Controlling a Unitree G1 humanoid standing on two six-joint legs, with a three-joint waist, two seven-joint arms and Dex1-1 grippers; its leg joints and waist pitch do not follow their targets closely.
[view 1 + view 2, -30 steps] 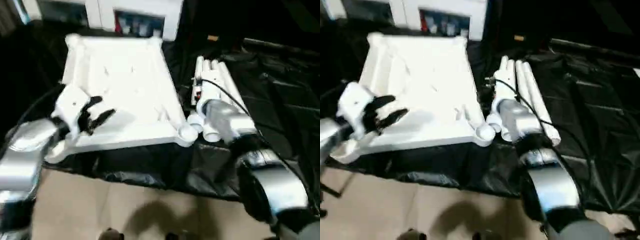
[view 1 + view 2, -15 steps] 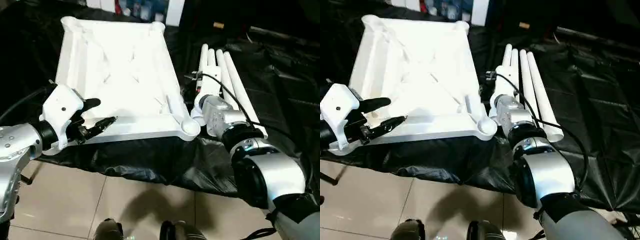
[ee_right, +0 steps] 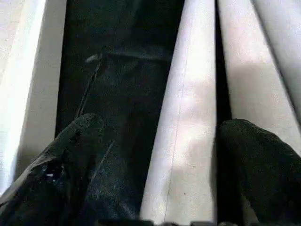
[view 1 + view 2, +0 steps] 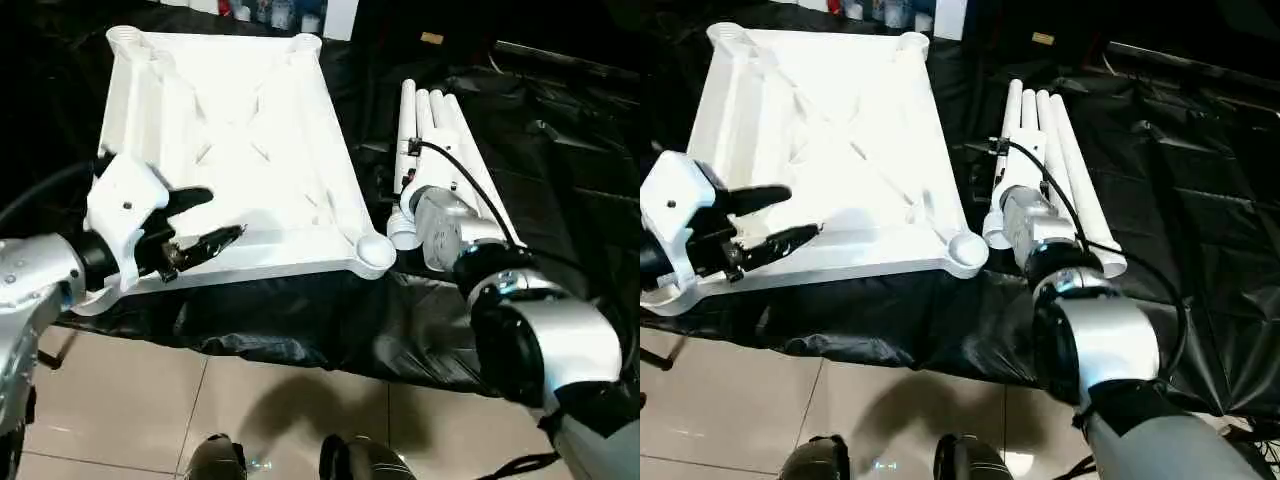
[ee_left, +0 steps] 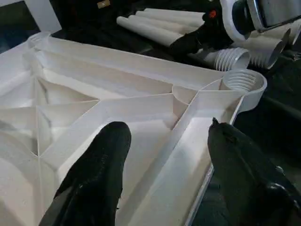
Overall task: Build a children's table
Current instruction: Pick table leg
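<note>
1. Four legs (image 4: 440, 130) lie side by side on our right, on the black sheet (image 4: 560, 200), close together at the far end and fanning apart toward the near end.
2. Long axis of the legs runs from the near edge of the sheet toward the far edge. Threaded ends (image 5: 230, 59) point to the near edge, next to the tabletop's near right corner socket (image 4: 375, 250).
3. Tabletop (image 4: 230, 140) sits left of the legs, flipped, ribbed underside up. Its long axis also runs near-to-far, roughly parallel to the legs, with a dark strip of sheet between them.
4. Round sockets are visible at the far corners and the near right corner. The near right socket shows inner threads in the left wrist view.
5. Our left gripper (image 4: 200, 220) is over the tabletop's near edge, toward its near left corner. Fingers (image 5: 99, 169) are spread partway, one over the ribs and one past the rim, with nothing between them.
6. Our right gripper (image 3: 155, 155) is over the legs near their threaded ends, jaws wide, straddling one leg without clamping it.
7. Tiled floor (image 4: 150, 400) is below the sheet's near edge.
</note>
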